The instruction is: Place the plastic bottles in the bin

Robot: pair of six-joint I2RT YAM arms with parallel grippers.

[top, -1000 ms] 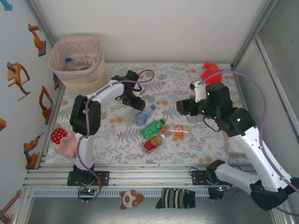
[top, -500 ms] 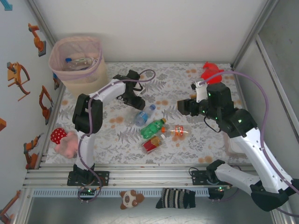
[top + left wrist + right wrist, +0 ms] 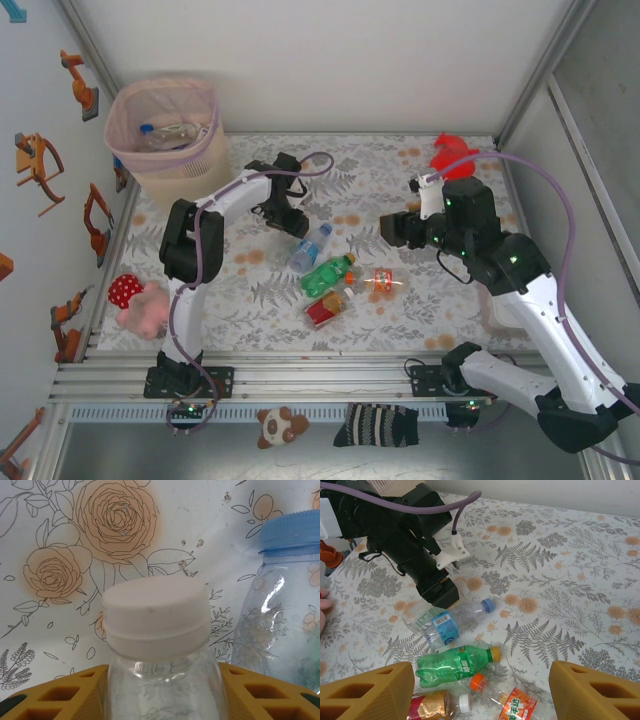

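left gripper (image 3: 164,690) flanks white-capped clear bottle (image 3: 156,615), pinched or not i cannot tell; slick plastic may squirt out, knocking blue-capped bottle (image 3: 280,605) just beside. right gripper (image 3: 482,687) spread, empty.

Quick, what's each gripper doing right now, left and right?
Left gripper: closing on the white-capped bottle.
Right gripper: open, holding nothing.

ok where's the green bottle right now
Top view: the green bottle lies on its side near the middle of the table, between the blue-capped clear bottle beyond it and the red-labelled bottle nearer the arms.
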